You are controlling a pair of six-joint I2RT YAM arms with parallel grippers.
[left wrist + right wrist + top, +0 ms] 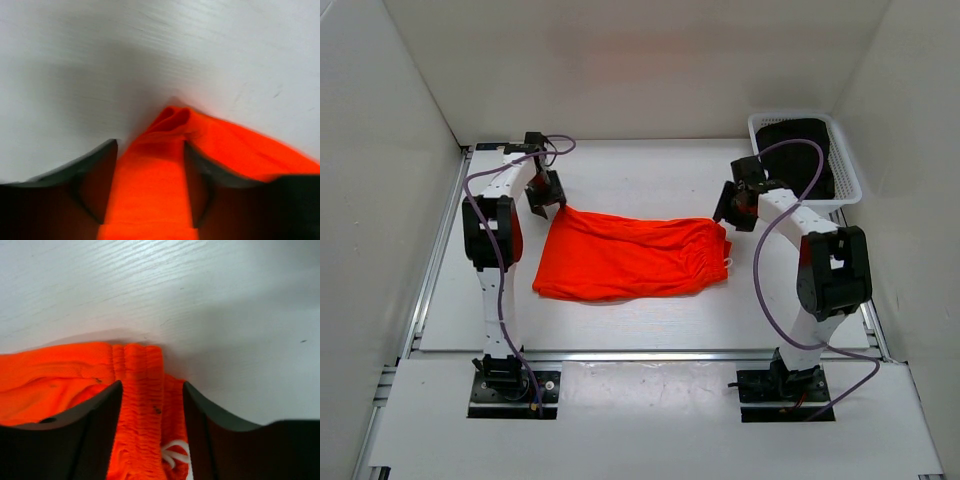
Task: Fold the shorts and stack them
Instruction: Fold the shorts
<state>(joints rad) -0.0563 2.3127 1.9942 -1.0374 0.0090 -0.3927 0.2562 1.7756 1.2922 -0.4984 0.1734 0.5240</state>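
shorts (pixel 630 258): laid flat on the table (pixel 620 170)
left gripper (pixel 150 144): fingers spread apart, corner (pixel 172 117) seen between
right gripper (pixel 152 385): fingers spread apart, waistband (pixel 137 360) seen between

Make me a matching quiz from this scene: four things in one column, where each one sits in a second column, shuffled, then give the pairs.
Things:
1. left gripper
2. right gripper
3. basket
4. drawstring

Places:
A. far right corner of the table, with dark contents
B. over the gathered waistband of the shorts
C. white loop at the shorts' right end
D. over the shorts' far left corner

Pairs: 1-D, 2-B, 3-A, 4-C
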